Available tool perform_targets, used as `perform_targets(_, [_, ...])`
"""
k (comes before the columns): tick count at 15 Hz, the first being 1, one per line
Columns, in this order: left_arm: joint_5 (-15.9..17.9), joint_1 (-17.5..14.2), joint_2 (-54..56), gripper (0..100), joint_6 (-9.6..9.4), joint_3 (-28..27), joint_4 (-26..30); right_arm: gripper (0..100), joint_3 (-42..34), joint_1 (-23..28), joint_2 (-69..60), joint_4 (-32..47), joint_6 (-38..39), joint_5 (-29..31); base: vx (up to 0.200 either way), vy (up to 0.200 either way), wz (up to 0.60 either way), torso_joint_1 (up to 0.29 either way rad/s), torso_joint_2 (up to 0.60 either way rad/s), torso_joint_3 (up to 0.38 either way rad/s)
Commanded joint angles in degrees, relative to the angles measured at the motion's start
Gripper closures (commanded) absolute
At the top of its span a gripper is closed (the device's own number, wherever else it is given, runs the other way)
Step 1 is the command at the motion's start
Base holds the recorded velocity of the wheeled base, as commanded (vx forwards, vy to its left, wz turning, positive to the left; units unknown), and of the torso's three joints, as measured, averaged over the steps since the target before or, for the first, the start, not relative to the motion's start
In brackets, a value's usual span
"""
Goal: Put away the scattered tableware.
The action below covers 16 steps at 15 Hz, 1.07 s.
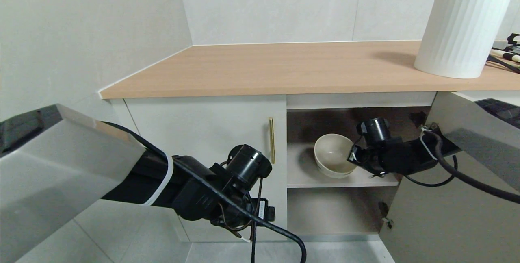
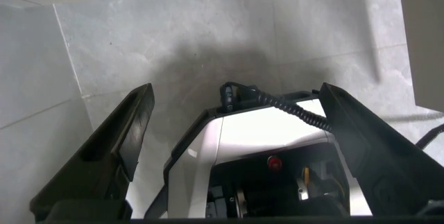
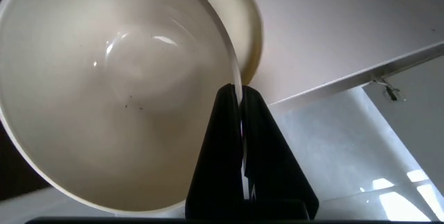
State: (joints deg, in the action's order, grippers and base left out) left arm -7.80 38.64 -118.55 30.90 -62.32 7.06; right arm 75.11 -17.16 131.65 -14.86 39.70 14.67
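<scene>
Tableware progress: two bowls are inside the open cabinet (image 1: 308, 124) and the held one is judged nearly stowed; it has not yet been released.
Left arm (image 1: 183, 190): held low in front of the closed door (image 1: 203, 133) and pointed at the floor (image 2: 173, 37); its jaws are spread wide apart with nothing between them.
Bowl position: tilted above the middle shelf (image 1: 300, 173) with its mouth turned outward; the lower side is at or just above another bowl on the shelf, and contact cannot be confirmed.
Right arm (image 1: 406, 155): extended into the cabinet from the right; its jaws are clamped on the bowl's rim, one inside and one outside, as seen in the right wrist view.
Remaining work: the bowl is to be set flat and let go. Dark-handled utensils (image 1: 508, 53) lie at the far right of the desk (image 1: 264, 68), beside a white ribbed container (image 1: 463, 27), and are judged likely to be left for collection.
Hidden or unclear: the utensils are cut off by the frame edge and cannot be identified. The open door (image 1: 447, 214) is seen only in part. A pale curve behind the bowl's rim in the right wrist view is the rim of a second bowl.
</scene>
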Motion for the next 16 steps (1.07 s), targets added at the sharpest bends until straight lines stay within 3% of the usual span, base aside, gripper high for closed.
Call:
perform_targets(1, [0.0, 0.0, 0.0, 0, 0.03, 0.0, 0.0, 100, 1.6, 0.6, 2.0, -0.1, 0.8, 0.1, 0.000, 0.000, 0.00, 0.000, 0.00, 0.000])
perform_targets(16, [-0.1, 0.0, -0.1, 0, 0.03, 0.0, 0.0, 100, 7.8, 1.8, 7.8, 0.1, 1.7, 1.2, 0.000, 0.000, 0.00, 0.000, 0.00, 0.000])
